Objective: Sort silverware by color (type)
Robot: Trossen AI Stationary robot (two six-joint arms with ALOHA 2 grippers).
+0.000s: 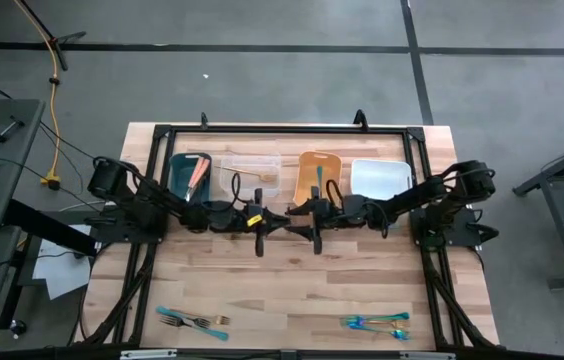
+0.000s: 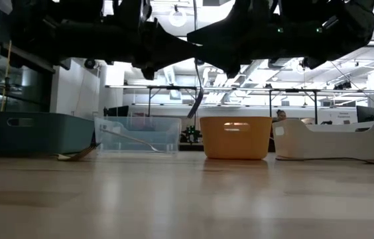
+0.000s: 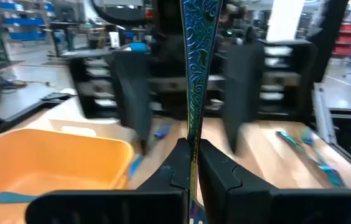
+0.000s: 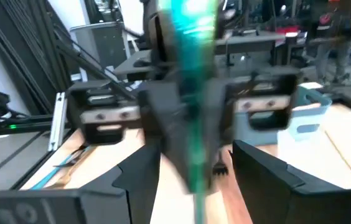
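Observation:
My left gripper [image 1: 274,224] is shut on a teal-blue patterned utensil [image 3: 194,68] above the middle of the table, in front of the bins. The utensil stands upright and its lower end hangs in the air [image 2: 195,99]. My right gripper [image 4: 195,152] faces the left one, open, with one finger on either side of the utensil [image 4: 193,93], not touching it. More silverware lies flat near the table's front edge: a mixed group at the left [image 1: 194,321] and a teal-blue group at the right [image 1: 377,322]. My left gripper pinches the utensil's handle [image 3: 191,146] between its two fingers. The fingers come level from the table's left and lie across the handle. The utensil stands upright, reaching above and below the fingers, clear of the table.
Four bins stand in a row at the far side: teal [image 1: 176,178] with two salmon utensils, clear [image 1: 242,165] with a gold one, orange [image 1: 307,165] with a teal one, and white [image 1: 380,177]. Bare wood lies between the arms and the front silverware.

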